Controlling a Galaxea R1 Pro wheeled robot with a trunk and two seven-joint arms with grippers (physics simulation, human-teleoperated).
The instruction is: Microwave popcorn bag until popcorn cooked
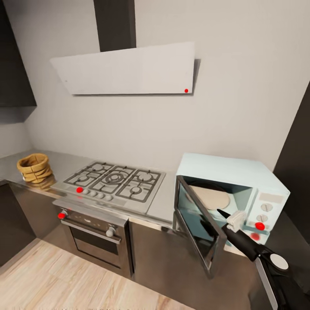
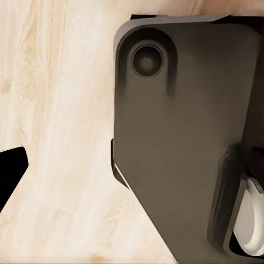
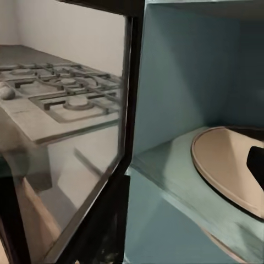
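- The right arm (image 1: 258, 254) rises from the lower right corner of the head view, a black jointed limb with a white round cap, stretched toward the microwave mouth.
- The right gripper (image 1: 227, 216) ends in a pale block and a dark pointed finger at the open cavity; whether its fingers are apart or together I cannot tell.
- The microwave (image 1: 232, 172) is a pale mint-blue box at the right end of the countertop (image 1: 163, 202), its dark glass door (image 1: 196, 224) swung open, two knobs and a red dot on its side panel.
- Inside lies a round beige turntable (image 3: 225, 159), smooth and flat on the matte blue floor.
- The steel hob (image 1: 114, 181) with black grates sits mid-countertop over the oven (image 1: 97, 234).
- The popcorn bag (image 1: 34, 168), tan and ridged with a rolled rim, stands near the countertop's far left end.
- The left wrist view looks down on pale wood floor (image 2: 55, 137) and a dark rounded robot body (image 2: 181, 137); the left gripper's state cannot be told.
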